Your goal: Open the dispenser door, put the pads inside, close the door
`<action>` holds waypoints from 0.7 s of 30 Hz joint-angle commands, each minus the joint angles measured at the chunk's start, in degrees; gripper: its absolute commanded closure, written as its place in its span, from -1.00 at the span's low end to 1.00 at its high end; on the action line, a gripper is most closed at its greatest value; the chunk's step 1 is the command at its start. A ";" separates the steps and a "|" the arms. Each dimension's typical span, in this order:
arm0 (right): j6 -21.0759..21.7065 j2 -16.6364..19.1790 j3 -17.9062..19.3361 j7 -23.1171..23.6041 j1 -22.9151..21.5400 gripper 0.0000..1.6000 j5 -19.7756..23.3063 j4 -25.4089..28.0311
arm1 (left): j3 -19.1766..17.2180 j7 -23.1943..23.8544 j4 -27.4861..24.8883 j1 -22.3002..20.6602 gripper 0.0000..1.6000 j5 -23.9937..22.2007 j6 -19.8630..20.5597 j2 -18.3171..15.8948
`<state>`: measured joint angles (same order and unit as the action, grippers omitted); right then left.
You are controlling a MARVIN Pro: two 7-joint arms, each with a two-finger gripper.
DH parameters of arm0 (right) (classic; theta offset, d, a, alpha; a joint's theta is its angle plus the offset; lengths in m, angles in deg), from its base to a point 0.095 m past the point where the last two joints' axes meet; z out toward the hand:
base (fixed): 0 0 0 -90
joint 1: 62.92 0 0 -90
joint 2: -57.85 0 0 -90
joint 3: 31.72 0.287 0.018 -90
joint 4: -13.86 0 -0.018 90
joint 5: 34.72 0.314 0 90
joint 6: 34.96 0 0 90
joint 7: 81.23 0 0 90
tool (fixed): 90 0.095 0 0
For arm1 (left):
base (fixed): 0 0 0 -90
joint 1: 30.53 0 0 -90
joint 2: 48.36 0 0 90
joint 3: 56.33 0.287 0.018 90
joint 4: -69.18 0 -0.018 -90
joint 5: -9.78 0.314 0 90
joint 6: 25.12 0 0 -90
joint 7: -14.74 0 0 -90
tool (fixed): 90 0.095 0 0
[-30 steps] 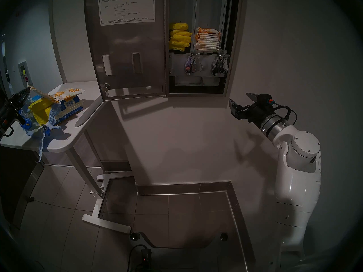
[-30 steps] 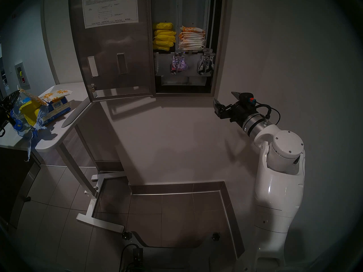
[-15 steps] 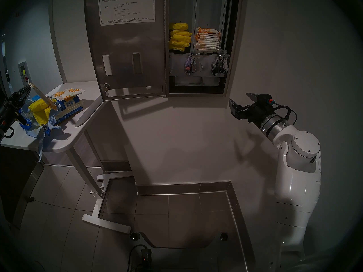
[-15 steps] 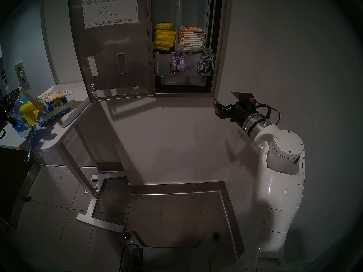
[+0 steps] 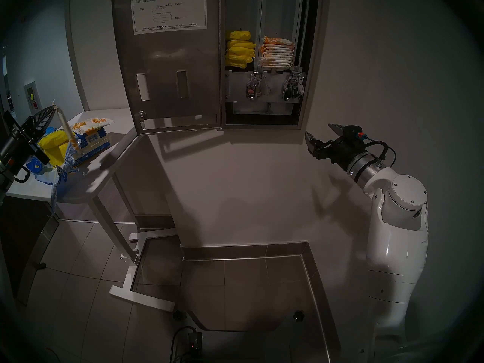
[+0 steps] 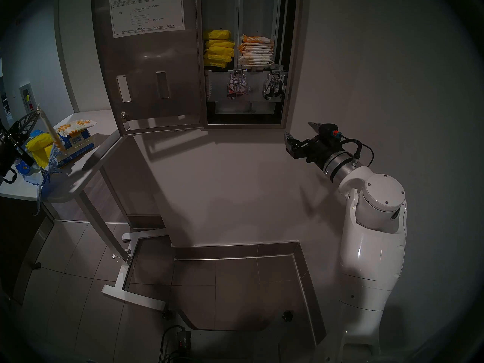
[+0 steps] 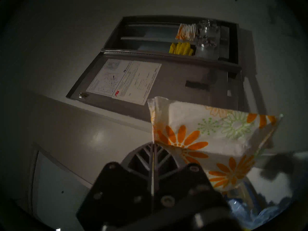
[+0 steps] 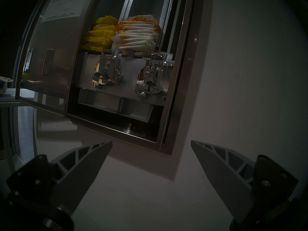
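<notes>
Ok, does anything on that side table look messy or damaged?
Yes. The blue-and-yellow plastic bag on the white table is torn open, shreds hanging over the edge. The left claw pinches one daisy pad by its end, so it dangles.

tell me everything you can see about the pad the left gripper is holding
The pad is a flat, soft packet in a white wrapper printed with orange daisies and pale green flowers, its end seams crimped. The left gripper pinches it by one edge, so it hangs tilted above the torn blue bag on the white table, clear of both.

The instruction sheet [image 5: 169,10] is cut off at the top edge.
</notes>
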<state>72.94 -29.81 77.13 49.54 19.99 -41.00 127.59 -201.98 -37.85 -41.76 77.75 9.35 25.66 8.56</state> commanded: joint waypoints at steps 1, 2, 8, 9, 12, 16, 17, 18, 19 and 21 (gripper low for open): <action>-0.27 0.11 -0.02 -0.04 -1.15 -1.00 0.25 1.84 | 2.03 -0.41 -4.73 0.40 1.00 -2.66 2.03 1.58; -0.27 0.12 -0.02 -0.05 -1.15 -1.00 0.25 1.84 | 2.54 -0.48 -5.16 0.48 1.00 -2.83 2.39 1.87; -0.26 0.14 -0.03 -0.07 -1.14 -1.00 0.28 1.85 | 6.64 -1.24 -6.84 0.35 1.00 -3.49 4.16 3.55; -0.26 0.14 -0.04 -0.08 -1.14 -1.00 0.28 1.85 | 7.51 -1.41 -7.05 0.21 1.00 -3.38 4.52 3.90; -0.26 0.15 -0.04 -0.09 -1.14 -1.00 0.29 1.85 | 9.71 -1.68 -7.43 -0.07 1.00 -2.71 4.84 4.55; -0.25 0.17 -0.05 -0.11 -1.13 -1.00 0.31 1.85 | 12.70 -2.21 -8.34 -0.47 1.00 -1.84 5.68 5.75; -0.25 0.17 -0.05 -0.11 -1.13 -1.00 0.31 1.85 | 13.47 -2.33 -8.47 -0.56 1.00 -1.65 5.82 6.01; -0.25 0.18 -0.06 -0.12 -1.13 -1.00 0.32 1.86 | 14.14 -2.46 -8.60 -0.65 1.00 -1.44 6.08 6.27; -0.25 0.18 -0.06 -0.12 -1.13 -1.00 0.32 1.85 | 15.00 -2.59 -8.71 -0.74 1.00 -1.30 6.34 6.55; -0.25 0.19 -0.06 -0.13 -1.12 -1.00 0.33 1.86 | 16.66 -2.68 -8.60 -0.98 1.00 -0.35 6.32 6.79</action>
<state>72.94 -29.72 77.08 49.45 20.03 -40.91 127.59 -188.25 -38.93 -48.65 78.54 7.73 31.64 14.21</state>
